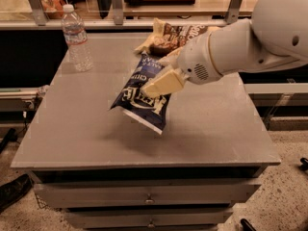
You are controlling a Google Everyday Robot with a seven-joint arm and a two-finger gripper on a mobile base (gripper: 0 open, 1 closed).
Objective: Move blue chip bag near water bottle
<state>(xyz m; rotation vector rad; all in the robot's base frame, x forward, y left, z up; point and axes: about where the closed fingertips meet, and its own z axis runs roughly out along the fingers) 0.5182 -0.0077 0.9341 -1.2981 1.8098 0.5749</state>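
The blue chip bag is dark navy with white lettering and hangs tilted in the air above the middle of the grey table. My gripper is shut on the bag's upper middle, and its cream fingers lie across the bag. The water bottle stands upright at the table's far left corner, well to the left of the bag. My white arm comes in from the right.
A brown-and-cream chip bag lies at the table's far edge, partly behind my arm. A rail and a shelf run behind the table. Drawers sit below the tabletop. A dark shoe lies on the floor at the left.
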